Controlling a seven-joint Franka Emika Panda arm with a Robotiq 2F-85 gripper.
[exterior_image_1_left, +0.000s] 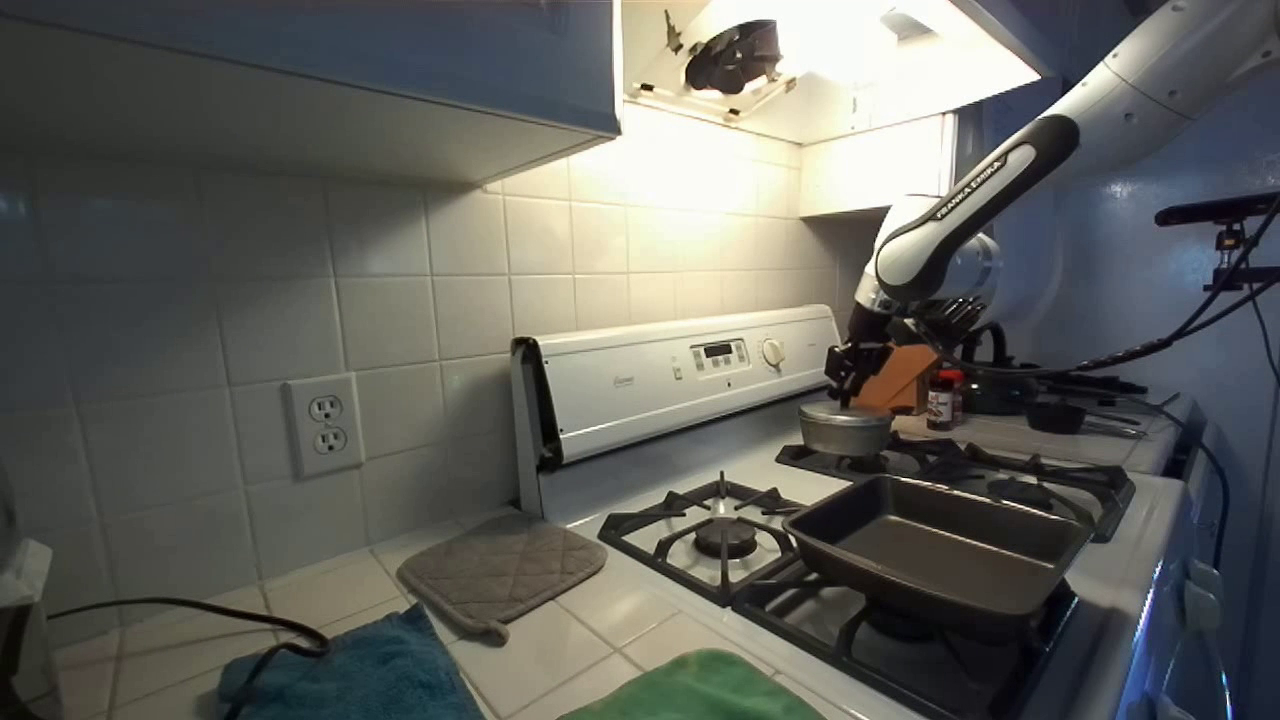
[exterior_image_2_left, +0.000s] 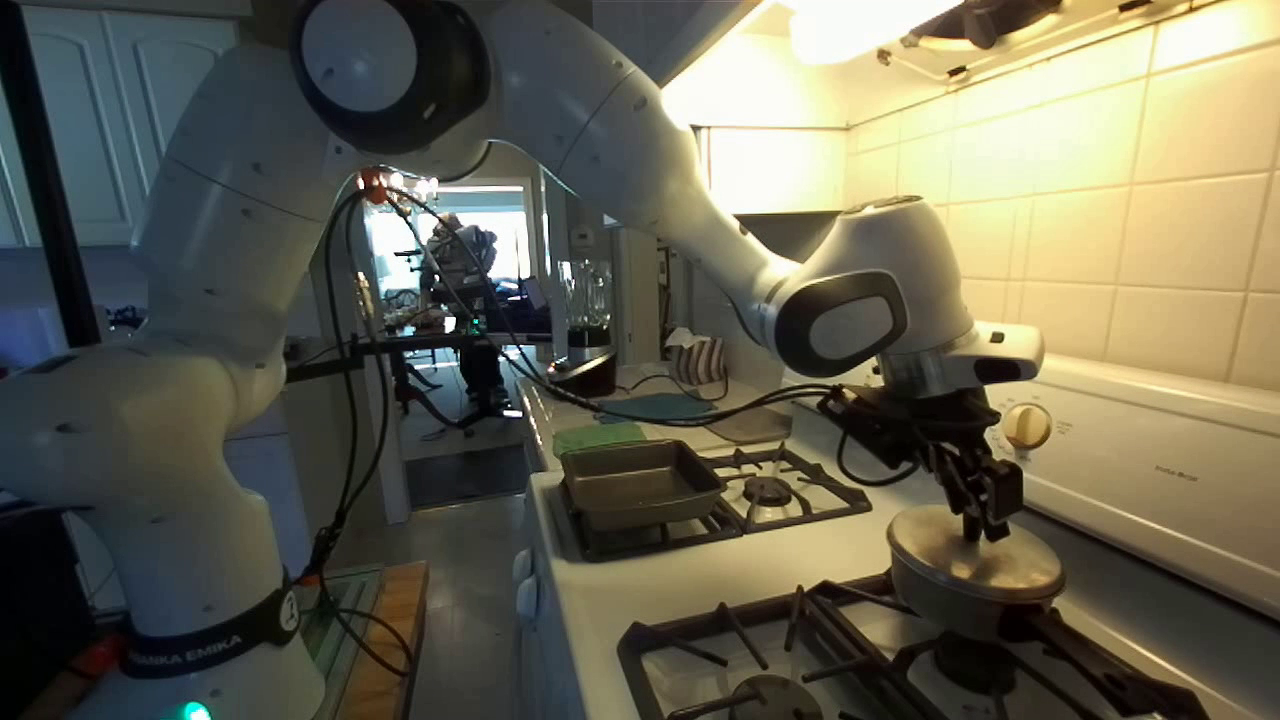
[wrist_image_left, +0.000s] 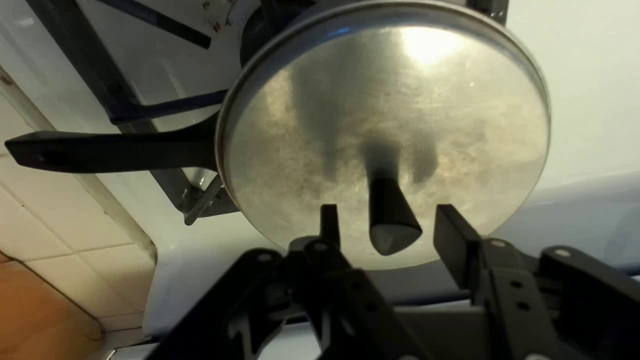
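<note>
My gripper (wrist_image_left: 386, 216) is open above a metal pot's lid. Its two fingers stand on either side of the lid's black knob (wrist_image_left: 393, 220), and a gap shows between the knob and each finger. The round, dull silver lid (wrist_image_left: 280, 165) sits on the pot, whose black handle (wrist_image_left: 115, 151) points left in the wrist view. In both exterior views the pot (exterior_image_1_left: 846, 436) (exterior_image_2_left: 925, 592) stands on a rear burner by the stove's back panel. The gripper (exterior_image_1_left: 848, 392) (exterior_image_2_left: 985, 525) points down at the lid there, and its fingers mostly hide the knob.
A dark rectangular baking pan (exterior_image_1_left: 940, 560) (exterior_image_2_left: 640, 508) sits on a front burner grate. The stove's back panel (exterior_image_1_left: 640, 390) rises close behind the pot. A red-capped jar (exterior_image_1_left: 941, 402) and a kettle (exterior_image_1_left: 1000, 390) stand beyond. A grey pot holder (exterior_image_1_left: 505, 570) and cloths lie on the counter.
</note>
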